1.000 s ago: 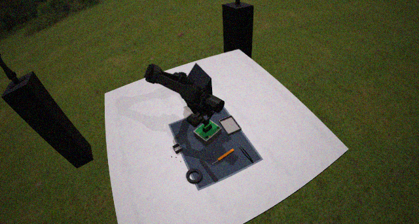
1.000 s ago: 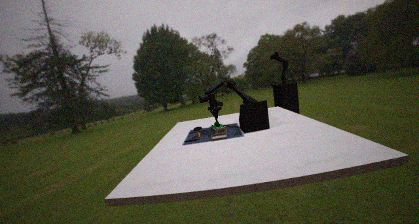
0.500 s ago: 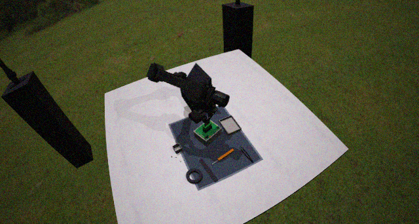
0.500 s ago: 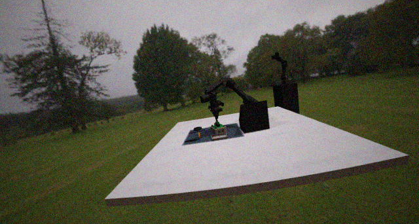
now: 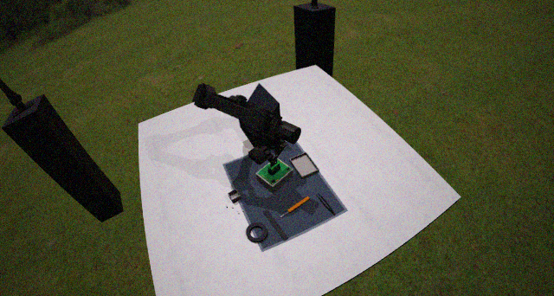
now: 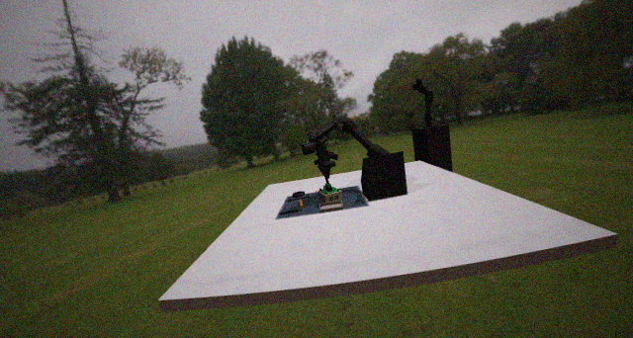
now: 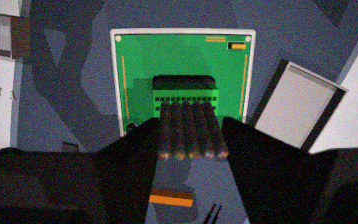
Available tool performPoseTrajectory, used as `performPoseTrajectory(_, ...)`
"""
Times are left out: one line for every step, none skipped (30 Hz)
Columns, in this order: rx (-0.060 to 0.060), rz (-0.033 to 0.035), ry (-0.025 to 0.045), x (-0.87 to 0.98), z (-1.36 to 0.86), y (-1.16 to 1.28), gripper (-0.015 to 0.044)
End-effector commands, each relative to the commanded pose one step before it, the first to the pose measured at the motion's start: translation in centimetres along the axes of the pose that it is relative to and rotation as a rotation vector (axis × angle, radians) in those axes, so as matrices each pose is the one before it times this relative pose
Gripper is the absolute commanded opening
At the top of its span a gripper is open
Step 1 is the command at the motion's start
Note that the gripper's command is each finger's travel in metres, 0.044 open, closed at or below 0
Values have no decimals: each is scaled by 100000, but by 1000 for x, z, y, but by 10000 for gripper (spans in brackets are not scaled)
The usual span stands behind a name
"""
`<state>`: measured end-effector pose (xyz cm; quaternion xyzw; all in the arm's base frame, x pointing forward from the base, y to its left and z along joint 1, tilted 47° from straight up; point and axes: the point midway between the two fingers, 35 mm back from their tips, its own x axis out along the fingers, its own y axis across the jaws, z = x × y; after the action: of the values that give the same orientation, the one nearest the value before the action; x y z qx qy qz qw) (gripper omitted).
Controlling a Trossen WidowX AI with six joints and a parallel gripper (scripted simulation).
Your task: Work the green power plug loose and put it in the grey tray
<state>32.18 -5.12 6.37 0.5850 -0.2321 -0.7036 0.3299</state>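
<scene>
Matte black arm [image 5: 222, 103] [image 6: 363, 141], chunky joints.

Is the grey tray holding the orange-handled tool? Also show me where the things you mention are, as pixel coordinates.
No, the tool [image 5: 299, 204] lies on the blue mat [image 5: 267, 243], apart from the tray [image 5: 305, 165] [image 7: 298, 106].

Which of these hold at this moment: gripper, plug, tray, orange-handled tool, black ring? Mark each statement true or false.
1. The gripper is shut on the green power plug. True.
2. The plug lies in the grey tray. False: it is at the circuit board.
3. The tray stands beside the board. True.
4. The orange-handled tool lies inside the tray. False: it lies on the blue mat.
5. The black ring overlaps the mat's edge. True.
</scene>
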Motion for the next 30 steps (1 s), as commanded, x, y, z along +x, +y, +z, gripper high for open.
performPoseTrajectory(-580, -630, 3465, 116, -204, 35, 0)
performPoseTrajectory(3, 12, 0, 324, 1, 2, 0)
performPoseTrajectory(1, 3, 1, 130, -1, 1, 0)
performPoseTrajectory(0, 0, 0, 0, 0, 0, 26)
performPoseTrajectory(0, 0, 0, 0, 0, 0, 53)
performPoseTrajectory(0, 0, 0, 0, 0, 0, 79)
performPoseTrajectory(0, 0, 0, 0, 0, 0, 105)
performPoseTrajectory(0, 0, 0, 0, 0, 0, 131)
performPoseTrajectory(0, 0, 0, 0, 0, 0, 157)
performPoseTrajectory(0, 0, 0, 0, 0, 0, 184)
performPoseTrajectory(0, 0, 0, 0, 0, 0, 210)
performPoseTrajectory(0, 0, 0, 0, 0, 0, 236)
performPoseTrajectory(0, 0, 0, 0, 0, 0, 249)
performPoseTrajectory(0, 0, 0, 0, 0, 0, 249)
performPoseTrajectory(0, 0, 0, 0, 0, 0, 249)
performPoseTrajectory(0, 0, 0, 0, 0, 0, 249)
performPoseTrajectory(0, 0, 0, 0, 0, 0, 249)
performPoseTrajectory(0, 0, 0, 0, 0, 0, 249)
performPoseTrajectory(0, 0, 0, 0, 0, 0, 249)
performPoseTrajectory(2, 6, 0, 166, 1, 1, 249)
performPoseTrajectory(1, 6, 0, 167, 0, 1, 249)
performPoseTrajectory(1, 6, 0, 167, 1, 1, 249)
performPoseTrajectory(1, 6, 0, 167, 1, 1, 249)
performPoseTrajectory(1, 6, 0, 167, 1, 1, 249)
performPoseTrajectory(1, 6, 0, 167, 1, 1, 249)
performPoseTrajectory(1, 6, -1, 167, 1, 1, 249)
performPoseTrajectory(1, 6, -1, 167, 1, 1, 249)
performPoseTrajectory(1, 6, -1, 167, 1, 1, 249)
performPoseTrajectory(4, 3262, -1203, 168, 1, -2, 249)
performPoseTrajectory(0, 2, 0, 59, -1, -2, 249)
